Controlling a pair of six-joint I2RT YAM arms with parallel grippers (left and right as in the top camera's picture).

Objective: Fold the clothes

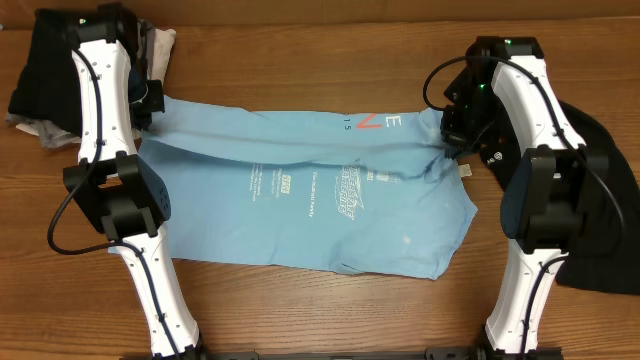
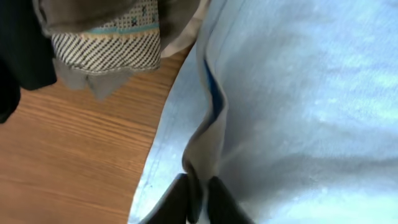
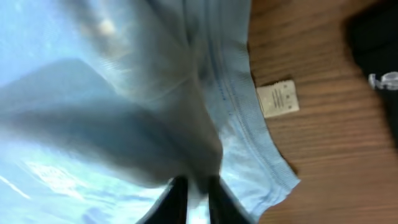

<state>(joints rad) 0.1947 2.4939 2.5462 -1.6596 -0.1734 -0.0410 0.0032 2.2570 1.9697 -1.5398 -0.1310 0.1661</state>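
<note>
Holds with the left gripper (image 2: 198, 200) a pinched ridge of the light blue T-shirt (image 1: 310, 195), fingers (image 2: 174, 202) pressed together on the cloth at the bottom centre of the left wrist view. Holds likewise with the right gripper (image 3: 196, 198) a thick bunch of the same shirt near its hem, a little to the left of a small white label (image 3: 278, 98) on the wood. Looks like the middle of a first fold. Lies spread across the centre of the table (image 1: 300, 60) in the overhead view, print facing up, with one long crease running from the grip at the upper left to the grip at the upper right, and already partly doubled over. Calls next, probably, for lifting both pinched edges together and carrying them toward the lower part of the frame at equal pace, to avoid twisting the cloth; or, in case of a release instead, for opening fully and rising clear before any sideways travel. Reaches up with both white arms (image 1: 100, 90) from the bases at the bottom edge, elbows bent near mid-frame, wrists turned inward and tipped down over the two ends of the shirt. Leaves untouched a black garment (image 1: 600, 210) at the right edge, partly beneath the right arm, and a dark pile of clothes (image 1: 40, 90) in the upper left corner.
</note>
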